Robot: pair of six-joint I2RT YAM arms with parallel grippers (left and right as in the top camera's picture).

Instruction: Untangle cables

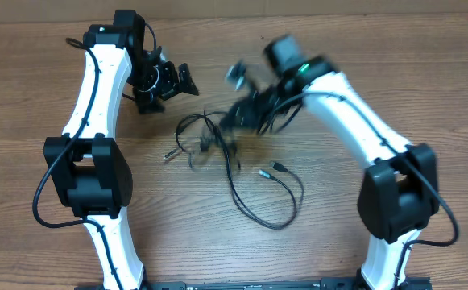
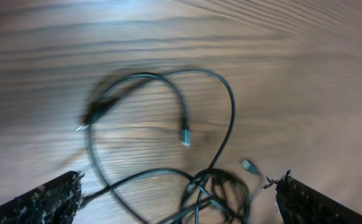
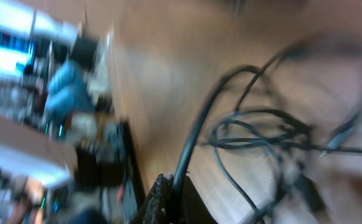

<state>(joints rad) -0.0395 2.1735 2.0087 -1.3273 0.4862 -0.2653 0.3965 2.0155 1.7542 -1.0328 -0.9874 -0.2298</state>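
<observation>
Here, at the left, the left hand [image 2: 179, 198] hangs with its fingers spread wide, holding nothing, just above the upper-left edge of the cables [image 1: 213, 145]. These lie in a loose knot at the middle of the tabletop [image 1: 48, 48], between the two hands. At the right, the right hand [image 3: 168, 190] is pressed together on one cord [image 3: 196, 124] that rises out of the knot. To do this step well, I judge it should draw that cord away slowly, up and to the right, while the left hand pins the bundle so the whole knot does not drag along. Counted: two hands and three plug ends [image 2: 185, 137]. The cords look like two or three, but the knot hides the exact number.
</observation>
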